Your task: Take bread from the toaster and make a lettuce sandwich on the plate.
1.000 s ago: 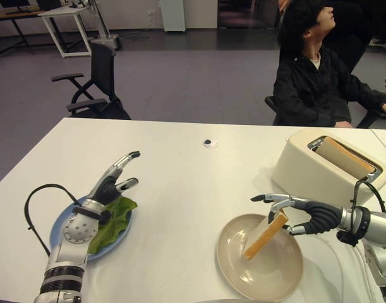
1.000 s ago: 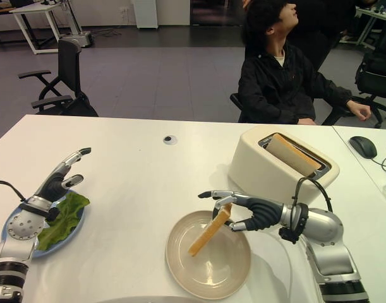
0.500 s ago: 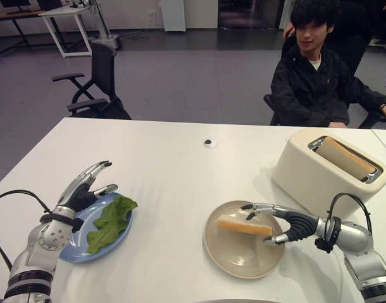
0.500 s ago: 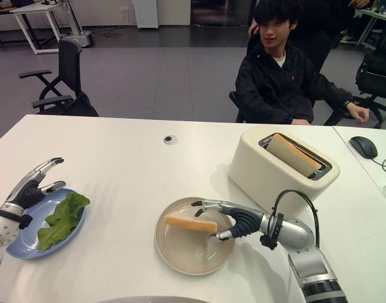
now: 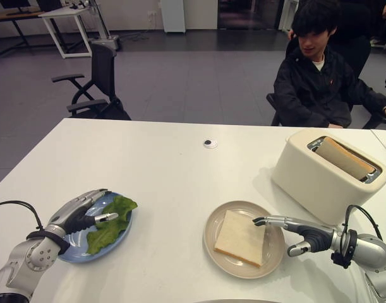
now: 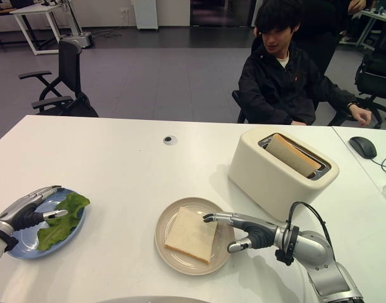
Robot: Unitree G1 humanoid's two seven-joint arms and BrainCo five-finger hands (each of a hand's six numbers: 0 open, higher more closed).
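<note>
The bread slice point(image 5: 241, 237) lies flat on the beige plate point(image 5: 211, 218), near square, one corner toward 11 o'clock; a second slice point(image 5: 343, 158) stands in the toaster point(image 5: 313, 180) at the plate's 2 o'clock, its long axis running 10 to 4 along the slot; the lettuce point(image 5: 110, 224) lies on the blue plate point(image 5: 79, 251) at 9 o'clock, its long axis running 1 to 7. The right eye view takes in a mouse point(image 6: 363, 146) at the table's 3 o'clock edge. The right hand point(image 5: 303, 230) reaches in from 3 o'clock, fingers stretched over the beige plate's rim, empty; the left hand point(image 5: 76, 218) lies low over the blue plate, fingers spread toward 3 o'clock, empty, one tip at the leaf's edge.
</note>
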